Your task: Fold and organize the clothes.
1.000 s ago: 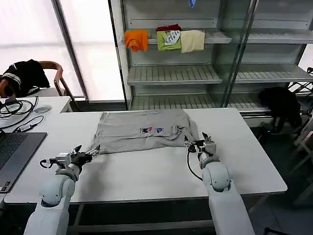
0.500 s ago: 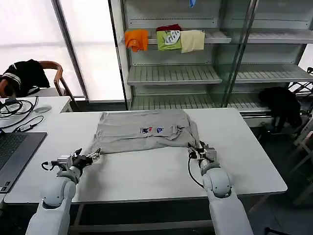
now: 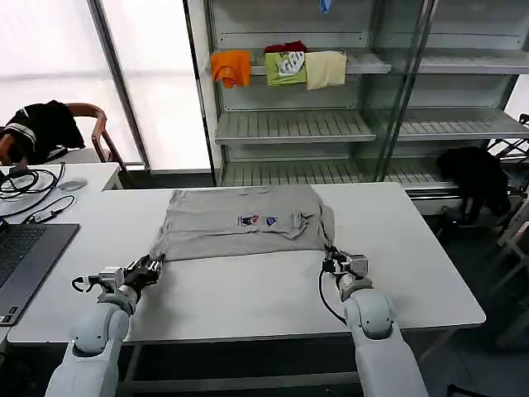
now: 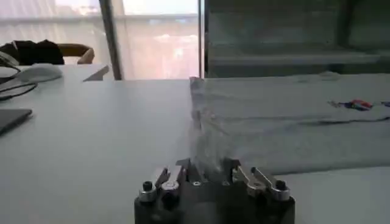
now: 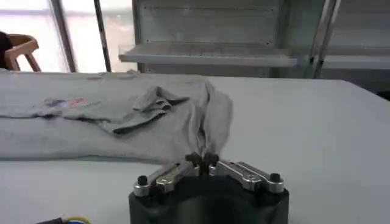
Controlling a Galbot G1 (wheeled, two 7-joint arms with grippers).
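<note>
The light grey short-sleeved cotton shirt (image 3: pixel 244 222) lies partly folded on the white table (image 3: pixel 264 289). I have the left gripper (image 3: pixel 153 266) pinching its near left corner and the right gripper (image 3: pixel 332 258) pinching its near right corner. Further folds remain. Its small multicoloured chest print (image 3: pixel 258 220) is illegible.

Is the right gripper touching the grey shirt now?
Touching. The right wrist view shows the right gripper with fingers shut on a pinched fold of the grey shirt.
</note>
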